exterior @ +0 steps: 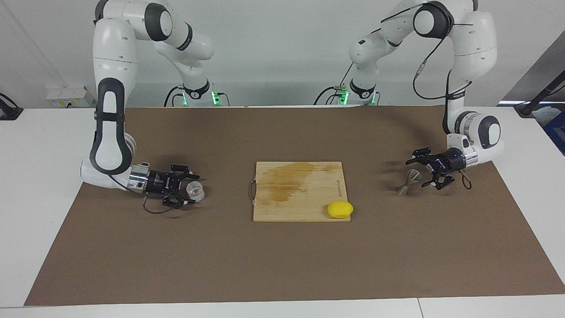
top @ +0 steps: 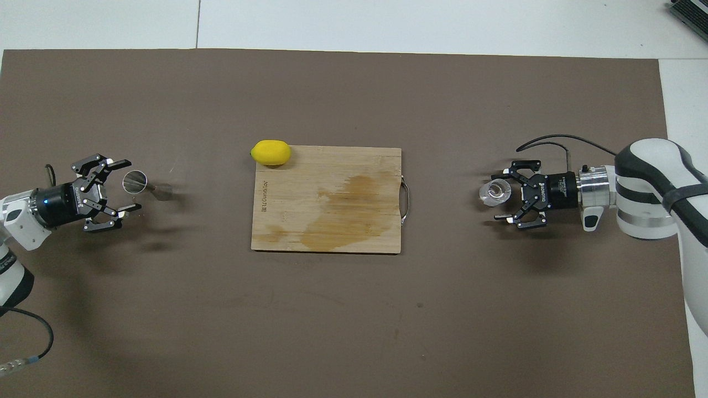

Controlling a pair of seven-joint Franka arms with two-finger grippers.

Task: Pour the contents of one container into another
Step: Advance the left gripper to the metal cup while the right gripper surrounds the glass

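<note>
I see the glass cup (exterior: 195, 190) standing toward the right arm's end from the cutting board (exterior: 300, 191) (a lemon (exterior: 340, 209) on its corner), inside my wide-spread right tool (exterior: 189, 190). The jigger (exterior: 408, 181) stands toward the left arm's end, between the spread fingers of my left tool (exterior: 424, 168).
</note>
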